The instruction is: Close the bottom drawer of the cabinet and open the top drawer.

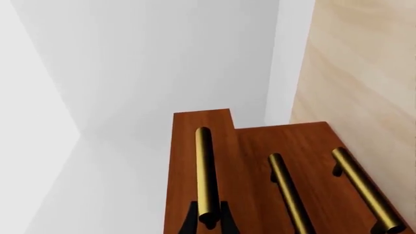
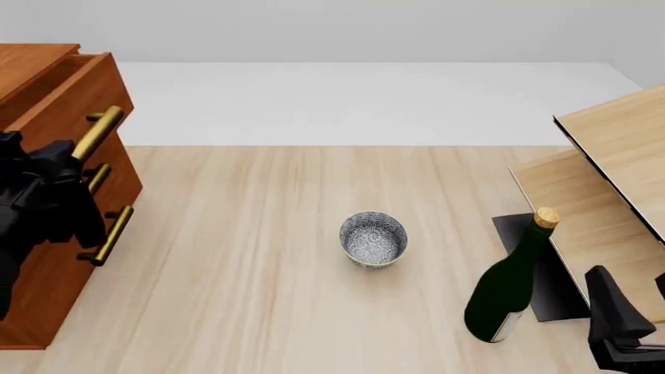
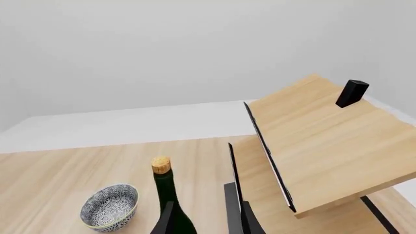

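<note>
The cabinet (image 2: pixel 31 61) stands at the table's left edge. Its top drawer (image 2: pixel 117 93) juts out in front of the two below. My left gripper (image 2: pixel 75 152) is shut on that drawer's brass handle (image 1: pixel 203 170), with a black finger on each side of the bar at the left gripper (image 1: pixel 208 220). The bottom drawer (image 2: pixel 58 296) sits flush with the middle one, and its handle (image 1: pixel 364 190) is free. My right gripper (image 2: pixel 636 298) hangs open at the front right, holding nothing; its fingers frame the right gripper (image 3: pixel 208 223).
A patterned bowl (image 2: pixel 373 239) sits mid-table. A dark green corked bottle (image 2: pixel 509 296) stands just left of my right gripper. Tilted pale wood shelf boards (image 2: pixel 624 148) fill the right side, with a small black block (image 3: pixel 351 92) on top.
</note>
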`<action>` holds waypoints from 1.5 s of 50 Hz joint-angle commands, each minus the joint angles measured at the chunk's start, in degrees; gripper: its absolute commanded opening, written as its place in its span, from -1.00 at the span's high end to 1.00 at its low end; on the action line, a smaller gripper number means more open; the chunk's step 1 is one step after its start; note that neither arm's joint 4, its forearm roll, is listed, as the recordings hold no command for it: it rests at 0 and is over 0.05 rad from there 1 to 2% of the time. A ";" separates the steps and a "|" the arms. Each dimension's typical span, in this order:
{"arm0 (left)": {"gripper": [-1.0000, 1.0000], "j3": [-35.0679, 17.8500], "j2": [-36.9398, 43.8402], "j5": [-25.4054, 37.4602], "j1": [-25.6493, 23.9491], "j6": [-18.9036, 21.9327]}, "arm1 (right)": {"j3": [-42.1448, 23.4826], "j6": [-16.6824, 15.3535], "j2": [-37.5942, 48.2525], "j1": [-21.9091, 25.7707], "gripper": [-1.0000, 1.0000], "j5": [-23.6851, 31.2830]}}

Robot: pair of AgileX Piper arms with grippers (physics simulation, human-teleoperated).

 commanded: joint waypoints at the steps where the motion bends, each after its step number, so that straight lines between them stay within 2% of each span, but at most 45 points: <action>1: 1.00 -0.38 -0.67 0.19 -1.66 0.63 | -0.03 0.10 0.10 -0.04 -1.00 -0.08; 13: 1.00 -0.72 -1.48 1.56 -1.45 0.10 | 0.12 0.20 -0.83 -0.07 -1.00 0.69; 14: -1.00 -0.76 -1.55 1.68 -1.42 0.01 | 0.14 0.21 -1.23 -0.07 -1.00 1.08; 47: -1.00 -0.53 -0.63 1.20 -1.02 -0.44 | 0.13 0.17 -1.16 -0.10 -1.00 1.02; 75: -1.00 1.84 -6.64 4.15 -2.20 -0.57 | 0.08 0.49 -0.35 0.19 -1.00 0.34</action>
